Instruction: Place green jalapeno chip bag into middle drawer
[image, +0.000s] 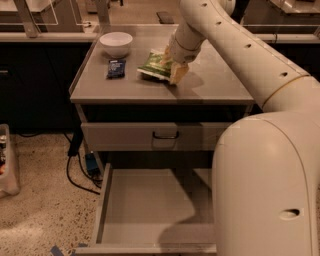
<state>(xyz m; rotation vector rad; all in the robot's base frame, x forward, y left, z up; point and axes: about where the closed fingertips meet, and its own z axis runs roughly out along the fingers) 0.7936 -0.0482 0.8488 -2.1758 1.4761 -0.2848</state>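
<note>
Green chip bag (152, 65) on the tabletop (215, 85) meets the gripper (176, 72); hold unclear, I cannot tell. Crinkly foil may slip before the drawer (145, 200).

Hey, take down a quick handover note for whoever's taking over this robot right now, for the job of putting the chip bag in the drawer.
Claw: down at the right edge of the green chip bag; whether it has a hold can't be confirmed.
Bag: lying on the cabinet top, right of the dark-blue packet and the white bowl.
Drawer: pulled out below the closed drawer front with the handle.
Done: the drawer is open and the claw is at the bag.
Left: secure the bag, lift it, bring it down over the open drawer and release it.
</note>
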